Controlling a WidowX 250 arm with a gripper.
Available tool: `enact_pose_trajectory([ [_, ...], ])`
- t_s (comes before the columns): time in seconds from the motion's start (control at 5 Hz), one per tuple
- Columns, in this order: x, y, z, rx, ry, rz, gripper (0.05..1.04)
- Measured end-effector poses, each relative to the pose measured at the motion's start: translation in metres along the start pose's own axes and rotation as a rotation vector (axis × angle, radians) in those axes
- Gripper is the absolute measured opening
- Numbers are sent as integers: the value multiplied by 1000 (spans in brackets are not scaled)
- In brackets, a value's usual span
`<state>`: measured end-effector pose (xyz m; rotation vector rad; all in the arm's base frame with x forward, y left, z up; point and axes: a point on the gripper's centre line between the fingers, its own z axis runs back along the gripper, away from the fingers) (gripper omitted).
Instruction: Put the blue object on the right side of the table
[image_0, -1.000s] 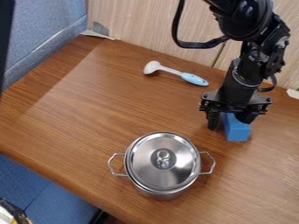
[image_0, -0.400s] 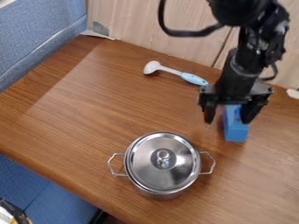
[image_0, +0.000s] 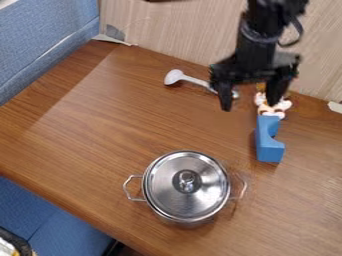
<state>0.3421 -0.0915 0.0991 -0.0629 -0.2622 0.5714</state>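
Camera view: the black two-finger gripper (image_0: 249, 105) hangs in the upper right of the frame, above the wooden table, at the lower end of the black robot arm (image_0: 257, 37), which enters from the top edge; the claw stands wide, its two fingers (image_0: 226, 97) well apart and pointing down; the blue block with a curved notch (image_0: 268, 151) rests on the table at the right of the frame, below and slightly right of the claw and apart from it; the notch faces the right edge.

Directly above the block in the frame sits a small white, brown and orange figure (image_0: 274, 108), partly covered by the claw's right-hand finger; whether figure and block touch cannot be told; a white ladle-like utensil (image_0: 175, 76) lies at upper centre, its handle running down to the right and partly covered by the claw.

A round silver metal pot (image_0: 177, 218) stands upright at lower centre, below and left of the block and apart from it; its shiny lid (image_0: 167, 187) is on, with a knob in the middle, and a wire handle projects at each side; the brown wood-grain table (image_0: 100, 130) extends to a pale wood-grain panel (image_0: 180, 35) along the top; blue fabric (image_0: 47, 45) occupies the upper left.
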Motion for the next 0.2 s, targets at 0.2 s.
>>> enact_pose_trajectory([
  [0.2, 2, 2, 2, -2, -4, -1, 1000],
])
